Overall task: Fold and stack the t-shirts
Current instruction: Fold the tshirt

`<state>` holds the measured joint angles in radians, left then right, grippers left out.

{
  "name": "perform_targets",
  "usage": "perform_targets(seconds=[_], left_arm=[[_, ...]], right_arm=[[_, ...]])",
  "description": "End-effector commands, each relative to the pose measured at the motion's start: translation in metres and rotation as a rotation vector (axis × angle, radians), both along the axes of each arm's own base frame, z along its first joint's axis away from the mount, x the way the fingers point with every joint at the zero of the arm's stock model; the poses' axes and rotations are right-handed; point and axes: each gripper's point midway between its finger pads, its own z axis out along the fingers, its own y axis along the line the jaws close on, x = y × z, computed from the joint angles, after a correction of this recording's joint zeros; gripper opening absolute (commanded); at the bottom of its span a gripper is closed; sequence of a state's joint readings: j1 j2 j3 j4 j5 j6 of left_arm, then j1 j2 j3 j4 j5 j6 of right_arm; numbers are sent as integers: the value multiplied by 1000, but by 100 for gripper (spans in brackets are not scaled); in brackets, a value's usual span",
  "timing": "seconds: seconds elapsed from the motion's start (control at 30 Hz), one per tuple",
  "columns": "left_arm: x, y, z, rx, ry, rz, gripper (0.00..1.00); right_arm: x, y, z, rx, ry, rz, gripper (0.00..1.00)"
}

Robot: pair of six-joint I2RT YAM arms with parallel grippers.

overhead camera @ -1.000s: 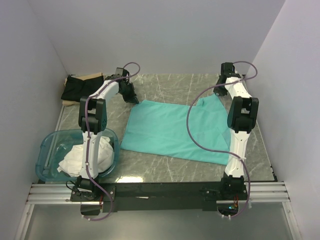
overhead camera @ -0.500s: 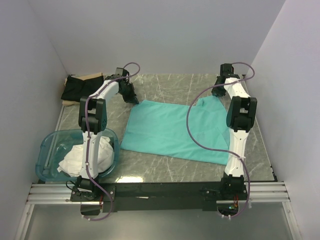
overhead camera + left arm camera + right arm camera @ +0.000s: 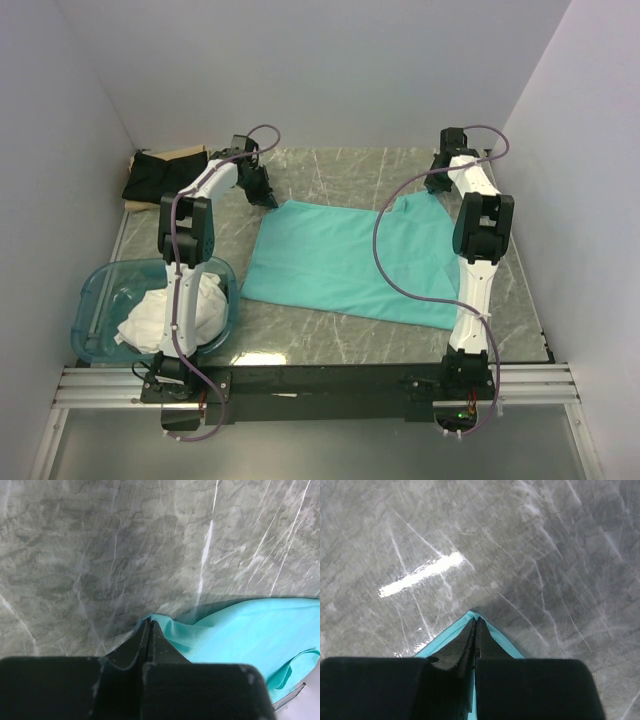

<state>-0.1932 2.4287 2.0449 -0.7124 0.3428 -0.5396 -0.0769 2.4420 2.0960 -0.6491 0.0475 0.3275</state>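
Surface: grey marbled table, flat and bare at the back.
Shirt: mint-teal soft cloth t-shirt spread mid-table, long axis running left to right.
Left: left gripper, jaws pinched tight on the far-left corner.
Right: right gripper, jaws clamped on the far-right corner.

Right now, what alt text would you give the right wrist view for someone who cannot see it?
The right tool is shut on a corner of the mint-teal t-shirt, its two black fingers pressed together over the cloth's point. Grey marbled table fills the rest, with a bright glare streak.
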Motion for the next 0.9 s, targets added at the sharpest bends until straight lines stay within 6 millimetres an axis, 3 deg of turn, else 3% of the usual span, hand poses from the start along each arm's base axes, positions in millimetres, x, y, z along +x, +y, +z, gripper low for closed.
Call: perform_targets(seconds=[0.0, 0.3, 0.6, 0.77, 0.8, 0.83, 0.87], left_arm=[[0, 6, -12, 46, 16, -18, 0], [15, -7, 10, -30, -46, -30, 0], [32, -27, 46, -160, -156, -89, 0], [37, -29, 64, -222, -199, -104, 0], [38, -30, 65, -223, -205, -107, 0], [37, -29, 70, -223, -217, -108, 0], [36, -29, 74, -225, -227, -110, 0]], right_arm=[[2, -16, 16, -42, -13, -58, 0], [4, -47, 72, -96, -132, -195, 0], [9, -48, 118, -70, -225, -205, 0], [-6, -44, 133, -56, -246, -214, 0], [-17, -42, 119, -50, -213, -216, 0], [-20, -41, 136, -40, -259, -222, 0], [-26, -38, 136, -35, -259, -224, 0]])
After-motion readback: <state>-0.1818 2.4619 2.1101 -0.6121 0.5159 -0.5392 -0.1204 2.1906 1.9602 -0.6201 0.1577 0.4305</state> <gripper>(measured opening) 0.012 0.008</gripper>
